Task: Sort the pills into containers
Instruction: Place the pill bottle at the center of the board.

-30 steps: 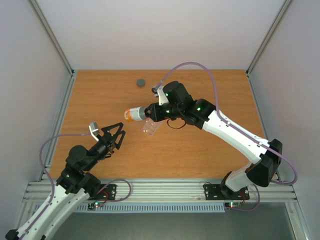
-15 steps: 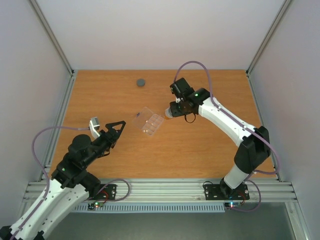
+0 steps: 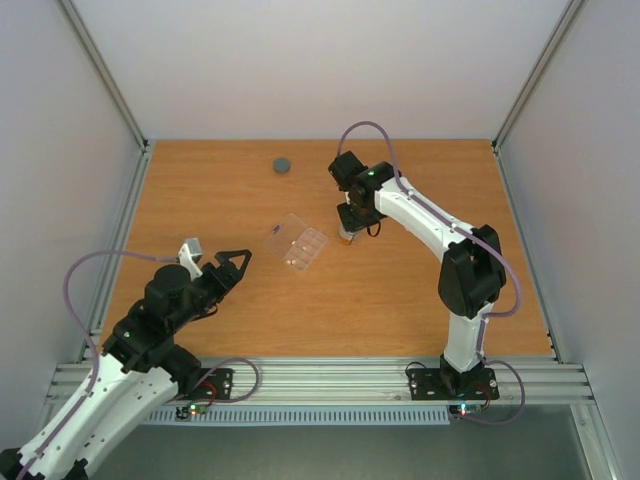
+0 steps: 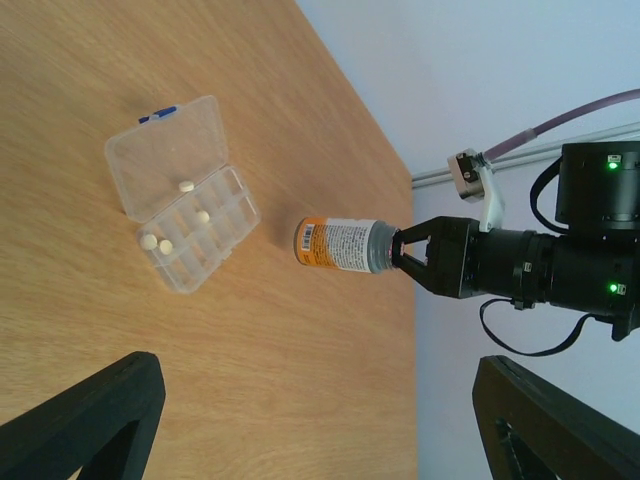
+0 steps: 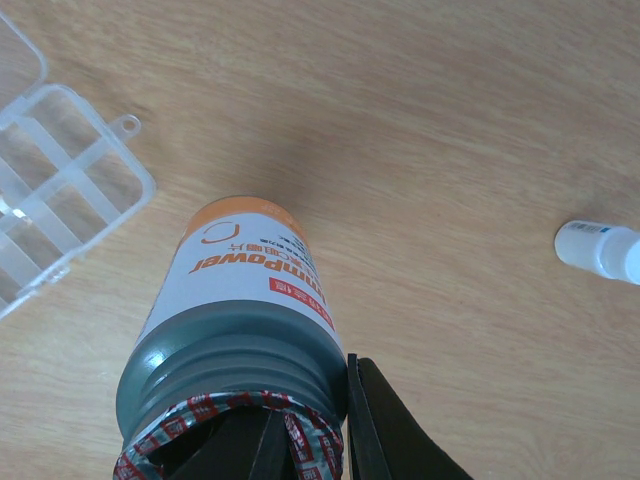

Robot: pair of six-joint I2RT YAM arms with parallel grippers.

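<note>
You'll find the clear pill box (image 3: 298, 243) lying flat near the middle of the table (image 3: 400, 290), skewed to its edges, with its hinged lid (image 4: 160, 150) swung fully open (a small blue catch (image 4: 157, 115) on its free edge). Three small pale pills (image 4: 202, 216) sit in its cells (image 4: 230, 205) and a fourth on the open lid by the hinge, two just beside each other and the others apart.

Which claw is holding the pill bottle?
The right claw, shut on the neck of the orange bottle; the left claw is open and empty.

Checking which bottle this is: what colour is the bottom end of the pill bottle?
Orange, on the white-labelled plastic pill bottle; clearest in the right wrist view.
</note>
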